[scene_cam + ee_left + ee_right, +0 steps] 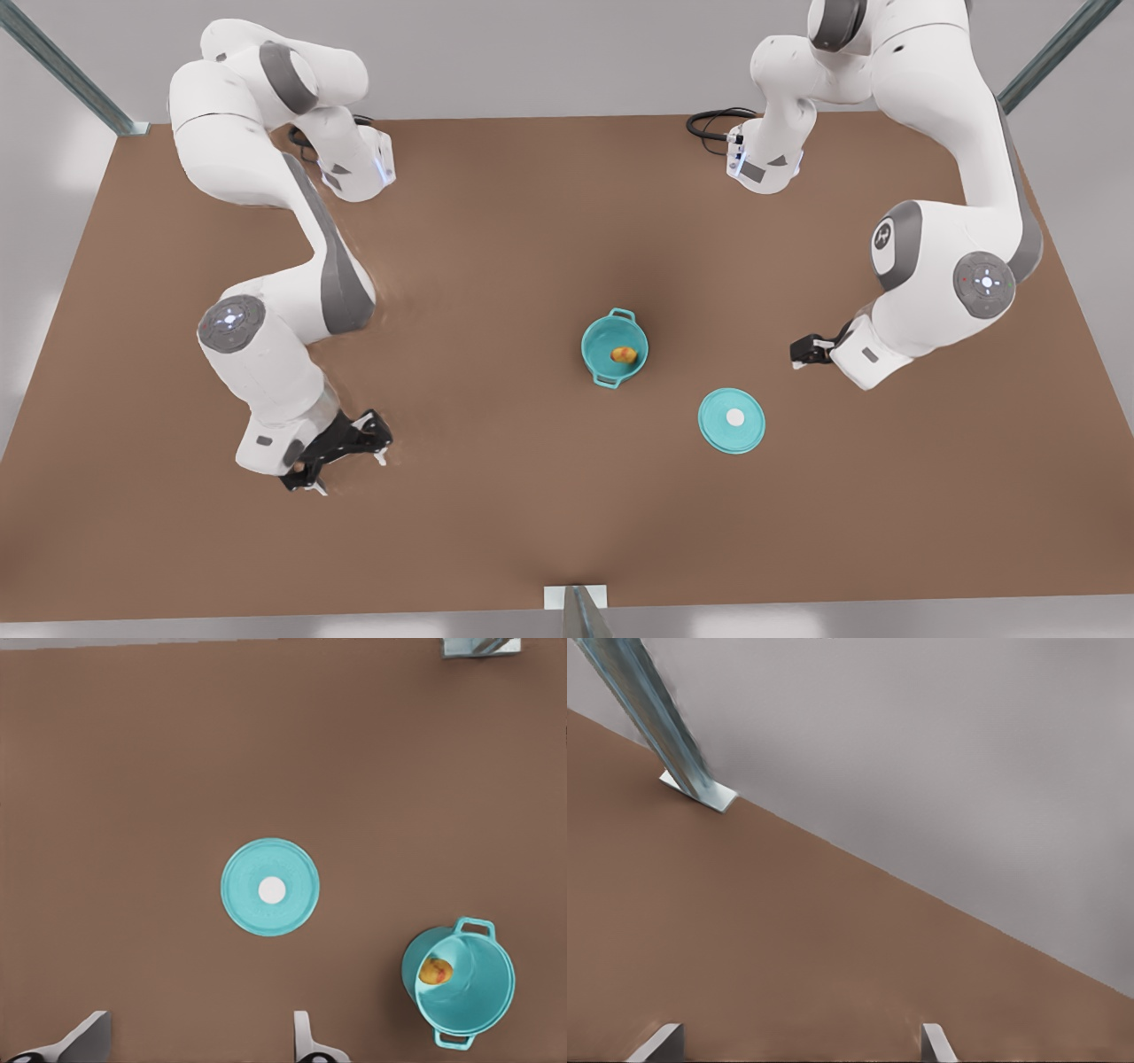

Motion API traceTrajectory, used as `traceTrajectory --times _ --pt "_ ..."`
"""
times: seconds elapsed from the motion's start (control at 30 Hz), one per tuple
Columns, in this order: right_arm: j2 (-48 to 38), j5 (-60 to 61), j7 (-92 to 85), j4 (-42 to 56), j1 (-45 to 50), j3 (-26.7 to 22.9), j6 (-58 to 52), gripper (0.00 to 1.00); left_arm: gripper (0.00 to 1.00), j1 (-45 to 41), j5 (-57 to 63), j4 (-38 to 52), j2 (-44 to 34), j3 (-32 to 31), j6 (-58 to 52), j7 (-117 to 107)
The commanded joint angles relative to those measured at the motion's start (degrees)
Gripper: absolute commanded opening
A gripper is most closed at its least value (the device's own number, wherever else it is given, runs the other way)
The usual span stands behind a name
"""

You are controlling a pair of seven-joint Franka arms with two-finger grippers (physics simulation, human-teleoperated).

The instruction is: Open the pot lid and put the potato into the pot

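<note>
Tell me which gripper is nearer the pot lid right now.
Left. The left gripper hangs open near the pot lid, toward the front view's right. The right gripper, also open, waits far off at the front view's left, past the pot.

A wide brown counter (496, 266) with a plain matte top fills most of the scene, under soft even light with a faint darker patch near its middle. Pale grey walls (549, 53) surround it. Grey-green metal struts (62, 66) rise slanted from its far corners, another strut (578, 611) stands on a small plate at the near edge, and a black cable (713, 121) coils on the far side.
</note>
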Motion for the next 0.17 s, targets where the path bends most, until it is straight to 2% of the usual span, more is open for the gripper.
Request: traceTrajectory --times 0.0,0.03,0.07,0.1,0.13 --pt "-2.2 3.5 -4.2 -0.5 -8.9 0.1 -21.5 1.00 1.00 0.1 1.0 0.4 -0.1 -0.1 0.3 -0.6" --pt "-2.2 9.9 -5.8 -0.5 -15.3 0.8 -21.4 1.00 1.00 0.2 1.0 0.4 -0.1 -0.1 0.2 -0.6" --pt "-2.3 1.9 -4.6 -0.6 -13.8 0.2 -21.8 1.00 1.00 0.2 1.0 0.4 -0.1 -0.1 0.3 -0.7" --pt "-4.5 0.3 -4.4 -2.7 -14.0 0.4 -20.4 1.00 1.00 0.2 1.0 0.4 -0.1 -0.1 0.3 -0.7" --pt "-12.9 0.4 -1.4 -18.4 -14.3 0.3 -9.6 1.00 1.00 0.1 1.0 0.4 -0.1 -0.1 0.3 -0.7"
